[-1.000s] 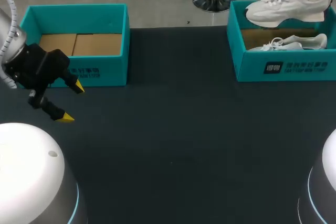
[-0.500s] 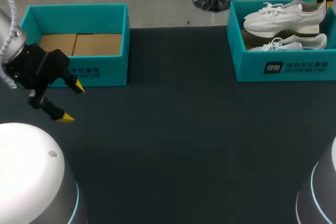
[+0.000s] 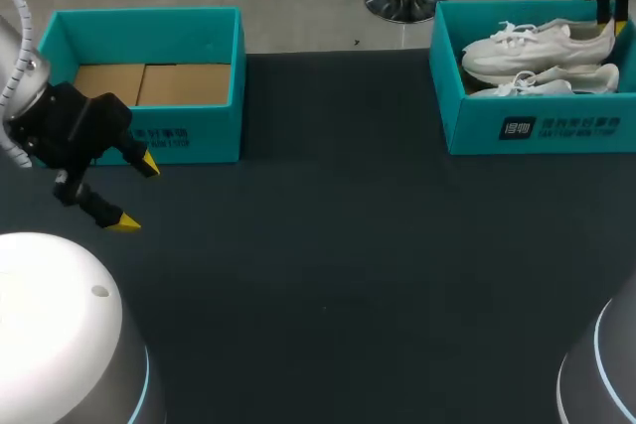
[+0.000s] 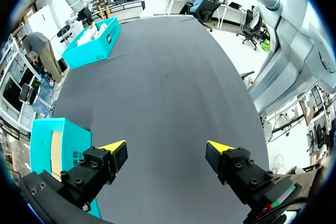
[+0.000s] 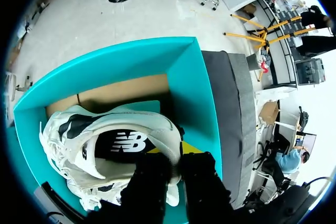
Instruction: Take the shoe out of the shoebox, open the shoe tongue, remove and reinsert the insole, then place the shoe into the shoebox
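Right gripper (image 5: pixel 176 157) is clamped on the heel rim of the white shoe (image 5: pixel 105 145), inside the right shoebox (image 5: pixel 195 82); the right wrist view and the head view show the grip. Head view shows the shoe resting on a second shoe (image 3: pixel 545 83). Left gripper (image 4: pixel 167 146) is spread wide and holds nothing, over the table (image 4: pixel 157 66) beside the left shoebox (image 4: pixel 42 145).

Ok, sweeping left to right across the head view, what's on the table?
Empty teal shoebox → bare dark table → second teal shoebox, holding the upper white shoe on the lower white shoe.
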`<state>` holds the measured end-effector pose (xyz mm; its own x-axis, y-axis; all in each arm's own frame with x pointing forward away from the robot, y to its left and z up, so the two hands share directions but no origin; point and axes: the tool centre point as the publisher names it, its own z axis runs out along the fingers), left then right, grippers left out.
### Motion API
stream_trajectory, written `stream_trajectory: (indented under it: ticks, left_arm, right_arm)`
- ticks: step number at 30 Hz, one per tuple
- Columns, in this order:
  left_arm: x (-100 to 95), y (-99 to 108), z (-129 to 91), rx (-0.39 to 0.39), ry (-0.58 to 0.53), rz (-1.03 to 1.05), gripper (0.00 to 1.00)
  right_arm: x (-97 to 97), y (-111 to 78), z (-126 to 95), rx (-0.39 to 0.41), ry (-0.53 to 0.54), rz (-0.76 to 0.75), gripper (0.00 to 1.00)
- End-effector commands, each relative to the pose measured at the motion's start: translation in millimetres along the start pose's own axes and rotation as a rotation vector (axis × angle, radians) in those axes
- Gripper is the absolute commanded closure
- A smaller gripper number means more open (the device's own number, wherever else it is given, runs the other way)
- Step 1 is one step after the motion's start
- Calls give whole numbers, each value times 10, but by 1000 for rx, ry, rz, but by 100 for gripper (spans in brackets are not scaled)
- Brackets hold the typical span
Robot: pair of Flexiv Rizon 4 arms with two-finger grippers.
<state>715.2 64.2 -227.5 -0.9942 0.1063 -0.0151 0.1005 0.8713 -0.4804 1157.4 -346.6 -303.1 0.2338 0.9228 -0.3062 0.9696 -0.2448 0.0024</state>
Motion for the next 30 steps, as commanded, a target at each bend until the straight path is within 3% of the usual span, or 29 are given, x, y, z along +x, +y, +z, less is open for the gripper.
stream_trajectory:
  ticks: [1,3,4,5,6,10,11,16,18,26,30]
  left_arm:
    - [1,-1,3,-3,0,0,0]
    - [1,-1,3,-3,0,0,0]
    - [1,-1,3,-3,0,0,0]
    - [1,-1,3,-3,0,0,0]
    - [1,-1,3,-3,0,0,0]
    - [1,-1,3,-3,0,0,0]
    - [1,-1,3,-3,0,0,0]
    - [1,-1,3,-3,0,0,0]
    - [1,-1,3,-3,0,0,0]
    - [1,-1,3,-3,0,0,0]
    - [1,-1,3,-3,0,0,0]
  right_arm:
    - [59,122,71,28,-1,-1,100]
    - [86,110,72,33,3,0,100]
    - [94,104,79,38,6,4,91]
    - [96,101,91,39,7,5,64]
    - [96,100,93,40,8,6,57]
    - [81,83,50,34,8,16,51]
    - [84,72,12,31,9,19,25]
    - [73,33,-181,1,6,24,17]
    - [66,13,-281,-16,15,28,0]
    - [202,-167,-809,-92,83,-14,0]
    - [242,-181,-852,-92,92,-26,0]
